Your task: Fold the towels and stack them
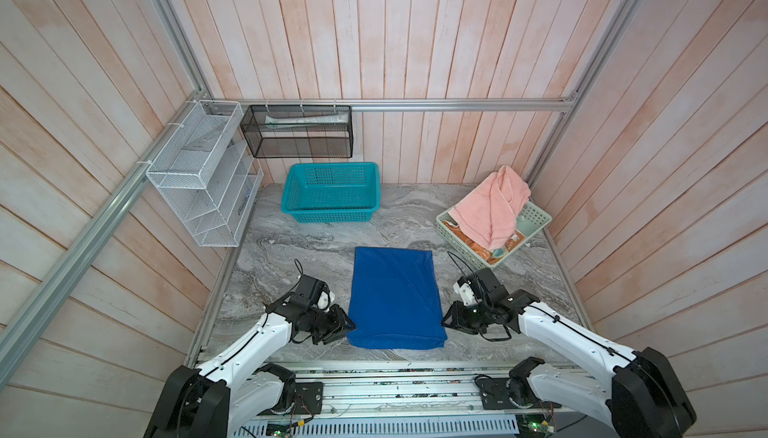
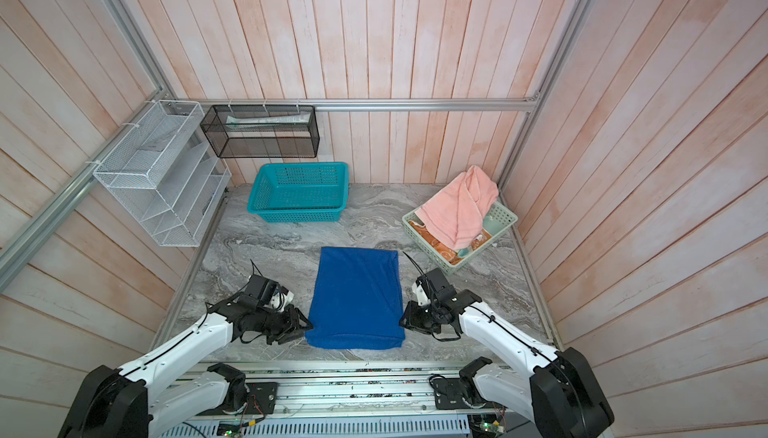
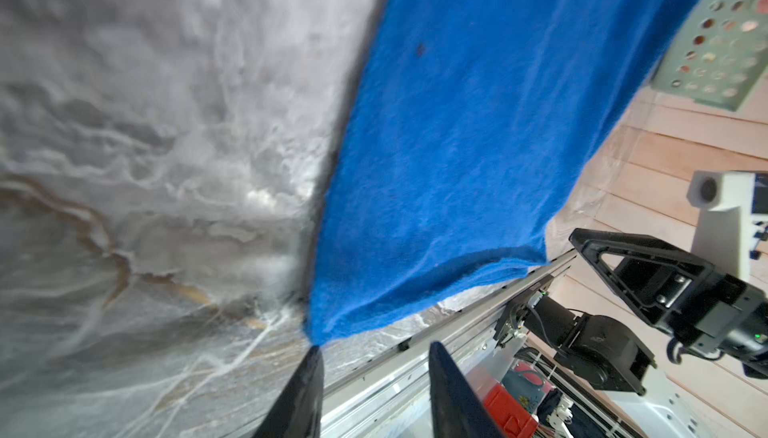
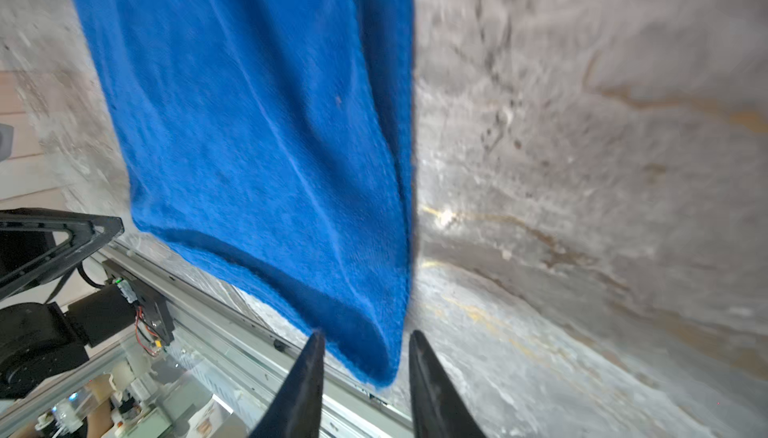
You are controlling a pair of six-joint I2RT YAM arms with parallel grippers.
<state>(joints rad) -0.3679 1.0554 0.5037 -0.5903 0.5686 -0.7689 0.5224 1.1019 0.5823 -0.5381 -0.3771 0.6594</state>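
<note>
While the blue towel (image 1: pixel 395 294) lies doubled and flat at the middle of the desk (image 1: pixel 291 257), the left gripper (image 1: pixel 347 325) and the right gripper (image 1: pixel 446 319) sit low at its two near corners, fingers apart on both and clamped on nothing. The step in hand looks like the next fold. To do it well, each side should pinch both layers at its corner, then both should lift evenly and carry the near edge onto the far one without skewing it.

Only the wrist views show the fit. At the left gripper (image 3: pixel 374 348) one fingertip merely touches the corner's point, so it needs to shift further on. At the right gripper (image 4: pixel 366 334) the corner already sits between the fingers. Both top views alone show what waits, with the pink towel (image 1: pixel 490 207) heaped over other cloths in the pale green tray (image 1: pixel 469 257), well apart.
</note>
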